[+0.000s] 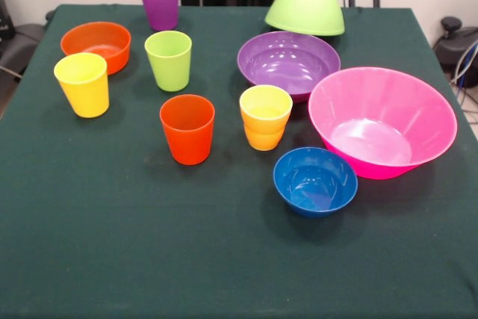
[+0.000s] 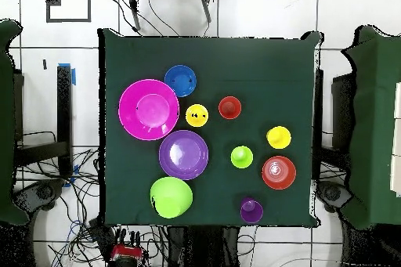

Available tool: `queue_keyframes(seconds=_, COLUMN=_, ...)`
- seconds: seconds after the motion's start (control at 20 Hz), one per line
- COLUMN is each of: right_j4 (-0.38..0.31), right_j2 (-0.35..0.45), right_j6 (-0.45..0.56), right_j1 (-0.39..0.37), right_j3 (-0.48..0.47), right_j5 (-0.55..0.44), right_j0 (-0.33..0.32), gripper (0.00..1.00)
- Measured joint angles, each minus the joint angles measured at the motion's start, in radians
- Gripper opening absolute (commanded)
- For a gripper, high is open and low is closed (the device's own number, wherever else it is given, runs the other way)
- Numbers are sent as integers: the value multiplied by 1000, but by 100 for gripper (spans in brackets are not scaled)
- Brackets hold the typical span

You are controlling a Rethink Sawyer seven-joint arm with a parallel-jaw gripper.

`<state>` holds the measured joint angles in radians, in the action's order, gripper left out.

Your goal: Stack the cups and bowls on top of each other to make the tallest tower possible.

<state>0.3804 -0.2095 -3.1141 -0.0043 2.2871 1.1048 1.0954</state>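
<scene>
Nothing is stacked on the green table point(image 1: 112, 259). The cups stand upright: purple point(image 1: 160, 3), lime green point(image 1: 169, 60), yellow point(image 1: 83, 84), orange-red point(image 1: 187, 128) and yellow-orange point(image 1: 265, 116). The big pink bowl point(image 1: 381, 121), purple bowl point(image 1: 288, 63), blue bowl point(image 1: 314, 181) and orange bowl point(image 1: 97, 44) sit open side up. The lime green bowl point(image 1: 305, 10) lies upside down at the far edge. My gripper point(image 1: 363, 1) hangs open and empty behind the far edge, just right of the lime green bowl. It is touching nothing.
In the overhead view the pink bowl point(image 2: 148, 109) and purple bowl point(image 2: 183, 154) nearly touch. The yellow-orange cup point(image 2: 196, 114) stands close to both. Cables and stands lie on the floor around the table. Dark furniture flanks both sides.
</scene>
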Motion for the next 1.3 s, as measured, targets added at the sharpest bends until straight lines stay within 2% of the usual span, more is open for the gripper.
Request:
queue_keyframes(seconds=0.4, right_j4=-21, right_j2=-36, right_j6=0, right_j1=20, right_j3=1, right_j5=71, right_j0=-31, gripper=100)
queue_keyframes(seconds=1.3, right_j4=-46, right_j2=-58, right_j6=0, right_j1=20, right_j3=10, right_j5=85, right_j0=-31, gripper=100)
